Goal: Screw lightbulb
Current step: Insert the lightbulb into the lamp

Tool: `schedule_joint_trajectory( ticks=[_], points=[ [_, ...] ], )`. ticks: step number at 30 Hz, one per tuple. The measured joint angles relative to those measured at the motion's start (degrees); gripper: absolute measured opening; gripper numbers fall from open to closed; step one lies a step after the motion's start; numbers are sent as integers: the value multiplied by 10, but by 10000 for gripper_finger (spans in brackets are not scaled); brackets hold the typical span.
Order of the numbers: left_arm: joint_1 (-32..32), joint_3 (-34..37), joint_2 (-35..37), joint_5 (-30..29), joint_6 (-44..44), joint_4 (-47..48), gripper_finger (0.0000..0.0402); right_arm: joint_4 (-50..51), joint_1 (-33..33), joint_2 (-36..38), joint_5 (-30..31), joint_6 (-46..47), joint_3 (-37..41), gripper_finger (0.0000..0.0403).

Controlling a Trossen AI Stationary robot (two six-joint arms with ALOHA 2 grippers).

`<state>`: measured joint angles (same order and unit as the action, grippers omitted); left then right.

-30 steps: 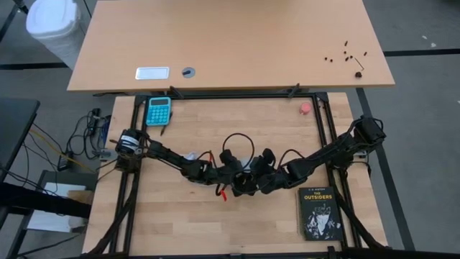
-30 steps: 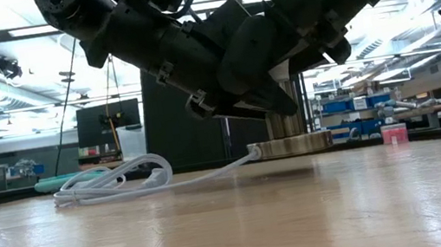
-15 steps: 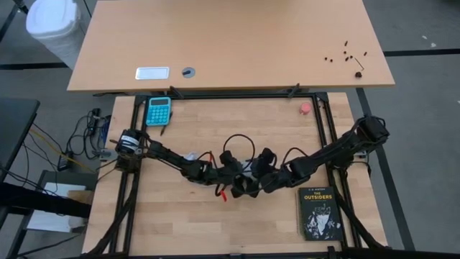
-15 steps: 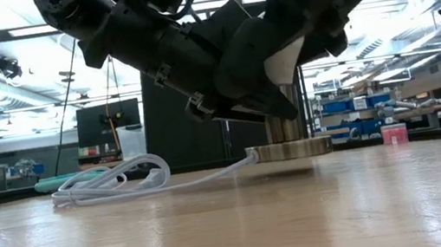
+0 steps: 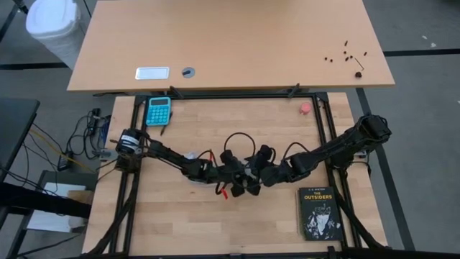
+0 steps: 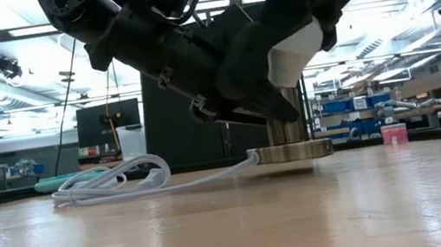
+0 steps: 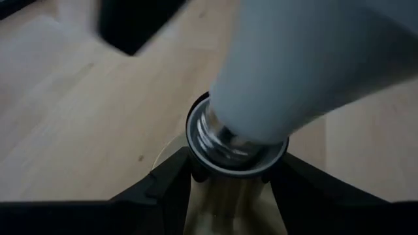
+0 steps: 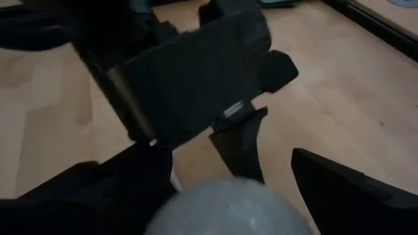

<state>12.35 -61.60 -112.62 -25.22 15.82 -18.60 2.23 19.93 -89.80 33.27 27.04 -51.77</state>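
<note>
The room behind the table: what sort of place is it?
Probably a workshop or lab: shelves of blue bins at the back, a dark monitor, bright ceiling lights, and a robot table.

The lightbulb (image 7: 307, 65) sits base-down in the socket (image 7: 235, 153) between the left hand's fingers (image 7: 163, 189).

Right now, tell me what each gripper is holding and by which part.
Left gripper clamps the lamp socket by its brass neck, just under the collar. Right gripper straddles the lightbulb at its dome but stands open, gripping nothing.
</note>
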Motion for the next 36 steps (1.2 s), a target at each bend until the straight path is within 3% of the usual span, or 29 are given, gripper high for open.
schedule_joint_trajectory(
  ticks=[6,25,36],
  points=[
    [6,0,0,9,-22,2,193,-1,-17,0,-49,-2,0,323],
    [9,0,0,41,-36,-3,193,-31,-39,2,-86,-42,2,324],
    [9,0,0,59,-34,-11,193,-31,-51,7,-103,-64,0,346]
  ],
)
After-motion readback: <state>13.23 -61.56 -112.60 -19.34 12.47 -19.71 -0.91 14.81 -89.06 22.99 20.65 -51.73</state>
